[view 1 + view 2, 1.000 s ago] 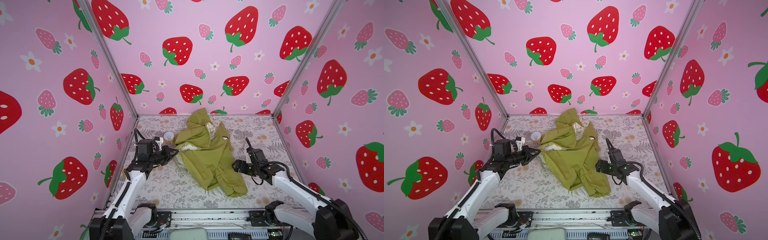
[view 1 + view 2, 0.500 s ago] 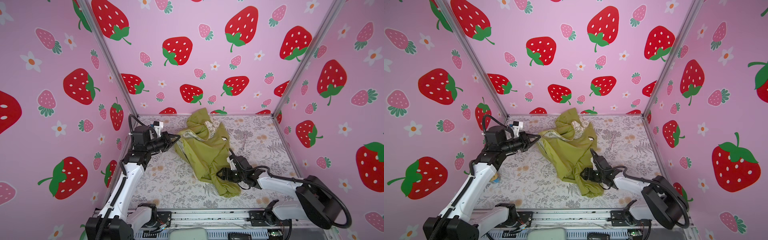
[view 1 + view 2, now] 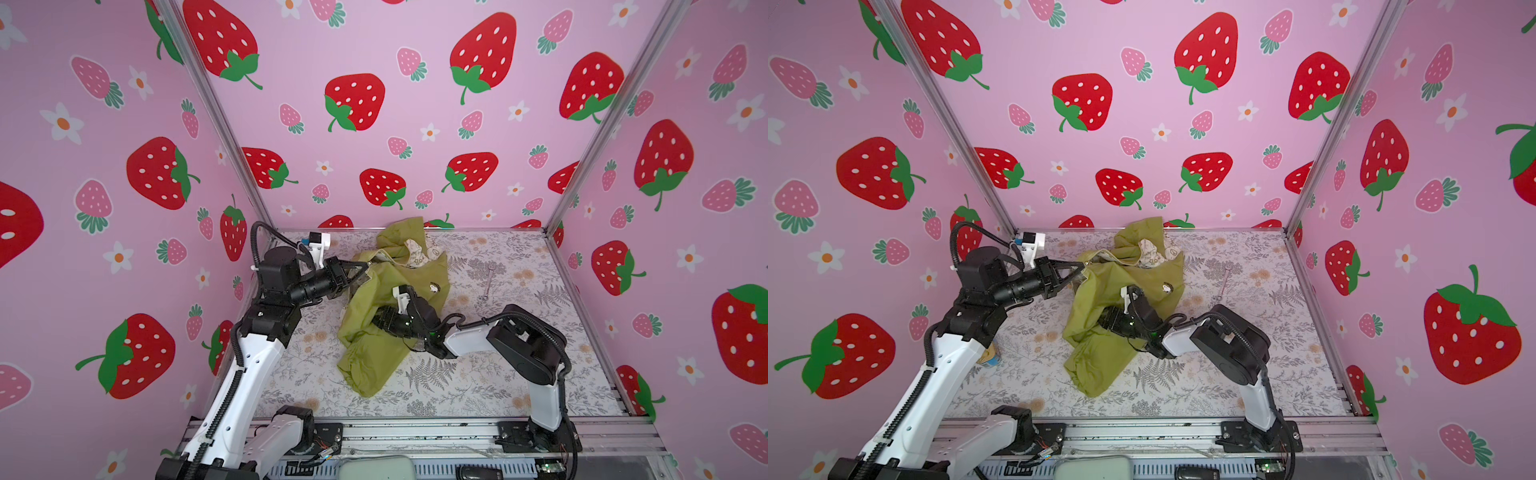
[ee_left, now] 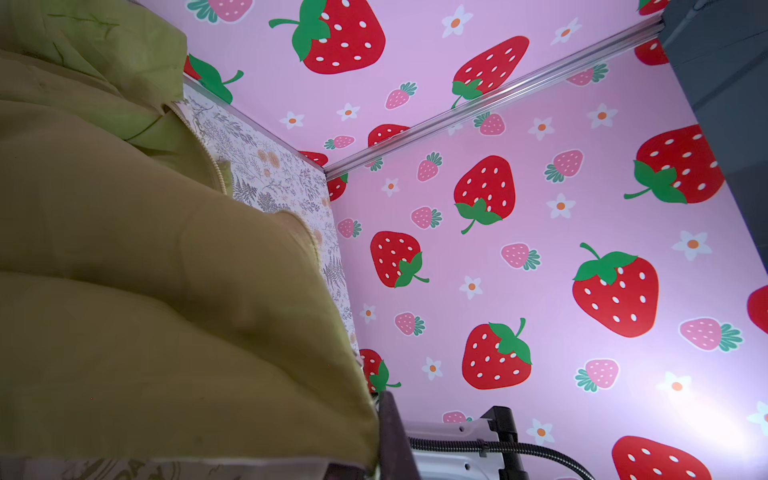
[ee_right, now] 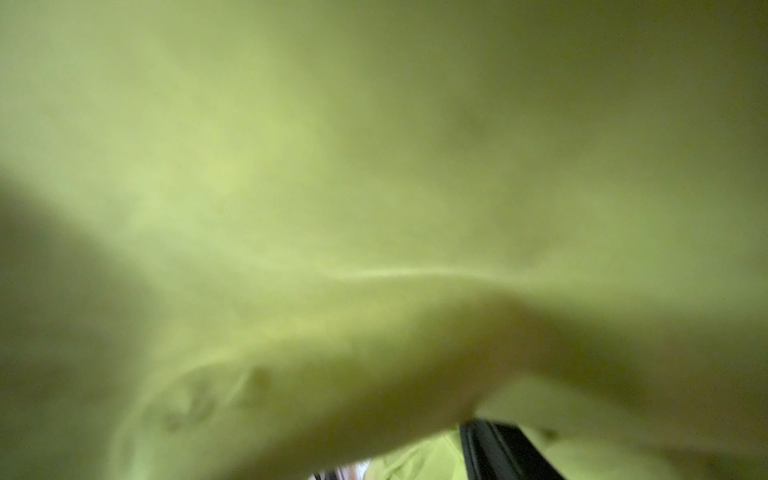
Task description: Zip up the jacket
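The olive-green jacket lies crumpled on the floral table, its hood with cream lining toward the back wall. My left gripper is shut on the jacket's left edge and holds it off the table. In the left wrist view the jacket hangs over one dark finger, and a run of zipper teeth shows. My right gripper is pushed into the folds at the jacket's middle. Its jaws are hidden. The right wrist view shows mostly blurred green fabric.
A small metal wrench lies on the table to the right of the jacket. A small can sits under my left arm by the left wall. Pink strawberry walls enclose three sides.
My right arm swung left from the jacket's right side into its middle folds. My left gripper raised the jacket's edge.
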Robot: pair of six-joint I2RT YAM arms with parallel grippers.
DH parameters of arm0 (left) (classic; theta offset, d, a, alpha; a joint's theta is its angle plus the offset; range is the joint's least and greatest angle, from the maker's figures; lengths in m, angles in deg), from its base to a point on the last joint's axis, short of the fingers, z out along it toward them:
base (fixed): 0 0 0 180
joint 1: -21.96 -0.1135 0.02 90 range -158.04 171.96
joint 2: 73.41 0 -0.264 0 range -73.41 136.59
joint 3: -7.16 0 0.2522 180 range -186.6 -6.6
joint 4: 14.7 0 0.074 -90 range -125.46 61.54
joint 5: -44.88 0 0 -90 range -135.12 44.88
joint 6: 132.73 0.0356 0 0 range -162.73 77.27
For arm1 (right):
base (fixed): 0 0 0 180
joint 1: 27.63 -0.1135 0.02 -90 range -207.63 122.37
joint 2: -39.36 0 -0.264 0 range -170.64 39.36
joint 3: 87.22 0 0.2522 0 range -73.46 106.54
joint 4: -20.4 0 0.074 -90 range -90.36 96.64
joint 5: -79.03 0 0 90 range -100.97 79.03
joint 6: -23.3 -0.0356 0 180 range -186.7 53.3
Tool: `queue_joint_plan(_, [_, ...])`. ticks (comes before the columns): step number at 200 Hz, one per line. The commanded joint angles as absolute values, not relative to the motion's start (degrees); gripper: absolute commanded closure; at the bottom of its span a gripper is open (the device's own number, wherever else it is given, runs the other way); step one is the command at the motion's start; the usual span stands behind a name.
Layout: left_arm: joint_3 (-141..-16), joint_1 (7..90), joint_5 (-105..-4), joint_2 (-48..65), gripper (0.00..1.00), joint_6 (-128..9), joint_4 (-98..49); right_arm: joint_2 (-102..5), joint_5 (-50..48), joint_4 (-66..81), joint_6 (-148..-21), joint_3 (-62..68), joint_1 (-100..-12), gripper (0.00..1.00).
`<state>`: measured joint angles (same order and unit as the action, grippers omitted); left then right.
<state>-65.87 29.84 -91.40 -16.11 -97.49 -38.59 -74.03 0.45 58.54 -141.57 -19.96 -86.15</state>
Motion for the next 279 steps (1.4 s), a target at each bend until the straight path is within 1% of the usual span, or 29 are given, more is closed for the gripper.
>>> queue_joint_plan(1, [-62.1,30.0,-91.4,-17.9,1.0,-99.1,-36.5,-70.1,-5.1,65.8,-143.2,-24.6,-86.0,0.38])
queue_joint_plan(27, [-55.8,30.0,-89.7,-21.1,1.0,-99.6,-37.0,-61.1,-1.5,56.5,-136.1,-32.2,-84.3,0.4])
queue_joint_plan(42, [-52.3,30.0,-88.3,-22.8,1.0,-99.0,-39.2,-54.2,-1.3,47.8,-130.9,-36.3,-82.8,0.38])
queue_joint_plan(58, [-49.0,30.0,-86.9,-24.1,1.0,-97.7,-42.0,-46.0,-3.0,37.4,-125.4,-38.8,-81.2,0.31])
queue_joint_plan(77, [-44.9,30.0,-85.9,-25.3,1.0,-97.7,-43.0,-37.1,-7.2,25.6,-120.2,-39.2,-77.9,0.18])
queue_joint_plan(89, [-42.6,30.0,-85.4,-26.1,1.0,-98.3,-43.2,-33.6,-9.8,19.2,-117.7,-37.8,-74.2,0.13])
queue_joint_plan(102, [-40.4,30.0,-85.0,-27.0,1.0,-99.0,-43.0,-32.7,-11.5,14.3,-115.8,-35.7,-69.6,0.09])
queue_joint_plan(122, [-38.2,30.0,-84.5,-28.1,1.0,-99.4,-43.3,-37.0,-11.6,10.3,-112.8,-30.2,-63.8,0.07])
queue_joint_plan(149, [-36.7,30.0,-84.2,-28.4,1.0,-98.7,-44.8,-48.6,-8.6,9.2,-109.7,-20.4,-61.1,0.08])
queue_joint_plan(175, [-35.0,30.0,-83.6,-28.9,1.0,-98.6,-45.2,-59.0,-7.5,8.2,-107.3,-9.4,-61.0,0.09])
queue_joint_plan(198, [-33.7,30.0,-83.4,-29.3,1.0,-99.0,-44.6,-67.4,-5.4,6.0,-105.3,0.6,-61.3,0.13])
queue_joint_plan(225, [-32.9,30.0,-83.6,-29.1,1.0,-98.8,-44.5,-73.8,-2.2,5.7,-104.2,8.2,-62.2,0.13])
queue_joint_plan(245, [-32.2,30.0,-83.8,-29.2,1.0,-99.1,-43.9,-77.6,-2.6,5.0,-104.2,13.0,-63.3,0.12])
queue_joint_plan(263, [-31.8,30.0,-84.0,-29.2,1.0,-99.4,-43.5,-82.7,-4.2,1.1,-104.6,19.5,-63.8,0.1])
queue_joint_plan(279, [-31.7,30.0,-84.1,-29.4,1.0,-99.3,-43.4,-87.1,-5.1,-1.7,-104.8,25.1,-64.1,0.04])
